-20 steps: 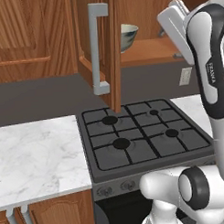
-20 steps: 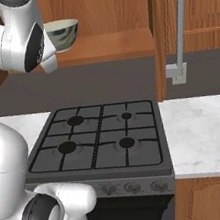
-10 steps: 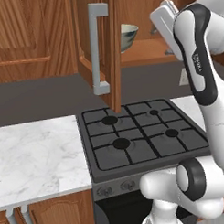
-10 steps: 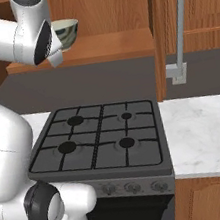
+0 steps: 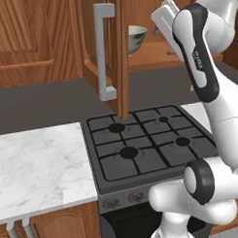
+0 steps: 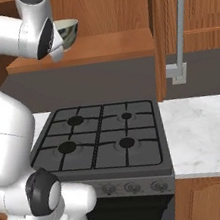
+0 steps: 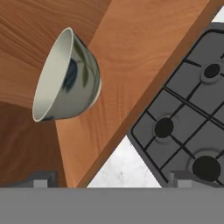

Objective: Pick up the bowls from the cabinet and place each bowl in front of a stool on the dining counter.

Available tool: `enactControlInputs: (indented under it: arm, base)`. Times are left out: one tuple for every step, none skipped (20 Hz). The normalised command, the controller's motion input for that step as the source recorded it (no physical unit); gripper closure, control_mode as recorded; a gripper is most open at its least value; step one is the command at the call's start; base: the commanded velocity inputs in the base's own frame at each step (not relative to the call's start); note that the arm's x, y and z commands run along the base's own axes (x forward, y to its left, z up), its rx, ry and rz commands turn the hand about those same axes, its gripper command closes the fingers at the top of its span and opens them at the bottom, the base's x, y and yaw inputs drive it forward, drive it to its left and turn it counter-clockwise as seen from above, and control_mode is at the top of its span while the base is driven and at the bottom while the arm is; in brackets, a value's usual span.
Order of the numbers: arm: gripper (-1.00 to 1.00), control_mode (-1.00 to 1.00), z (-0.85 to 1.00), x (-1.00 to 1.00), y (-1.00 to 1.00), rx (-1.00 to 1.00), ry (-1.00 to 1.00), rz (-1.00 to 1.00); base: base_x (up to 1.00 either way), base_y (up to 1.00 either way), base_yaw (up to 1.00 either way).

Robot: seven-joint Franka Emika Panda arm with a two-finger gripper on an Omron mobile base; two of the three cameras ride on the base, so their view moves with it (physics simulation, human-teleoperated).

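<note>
You're on the reach-in for the first bowl (image 7: 65, 78). It sits upright on the cabinet (image 6: 106, 46) shelf, rim up; it's round, so no long axis to line up. Your claw (image 7: 109, 181) is spread wide, holding nothing, and sits short of the bowl beside the open door (image 5: 116, 48). Next you'll need to close in and straddle the rim. I think the stove (image 6: 102, 141) is right below.

shelf (image 6: 106, 46): bare right of bowl (image 6: 67, 32) | open door (image 5: 101, 53): flanks approach
</note>
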Motion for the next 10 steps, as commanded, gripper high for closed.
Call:
enactControlInputs:
  arm:
    - [-1.00, -1.00, 0.00, 0.38, 0.07, 0.00, 0.00, 0.00]
    - [-1.00, -1.00, 0.00, 0.42, 0.07, 0.00, 0.00, 0.00]
    - [-1.00, -1.00, -0.06, 0.49, 0.11, 0.00, 0.00, 0.00]
    - [-1.00, -1.00, -0.05, 0.47, 0.10, 0.00, 0.00, 0.00]
    - [-1.00, -1.00, -0.03, 0.44, 0.09, 0.00, 0.00, 0.00]
    - [-1.00, -1.00, -0.05, 0.45, 0.11, 0.00, 0.00, 0.00]
    - [-1.00, -1.00, -0.05, 0.48, 0.10, 0.00, 0.00, 0.00]
    - [-1.00, -1.00, -0.04, 0.48, 0.11, 0.00, 0.00, 0.00]
    - [-1.00, -1.00, -0.01, 0.49, 0.10, 0.00, 0.00, 0.00]
    - [-1.00, -1.00, 0.00, 0.45, 0.10, 0.00, 0.00, 0.00]
  base:
    - [0.00, 0.00, 0.00]
    - [0.00, 0.00, 0.00]
    - [0.00, 0.00, 0.00]
    - [0.00, 0.00, 0.00]
    - [0.00, 0.00, 0.00]
    - [0.00, 0.00, 0.00]
    - [0.00, 0.00, 0.00]
    - [0.00, 0.00, 0.00]
    - [0.00, 0.00, 0.00]
    - [0.00, 0.00, 0.00]
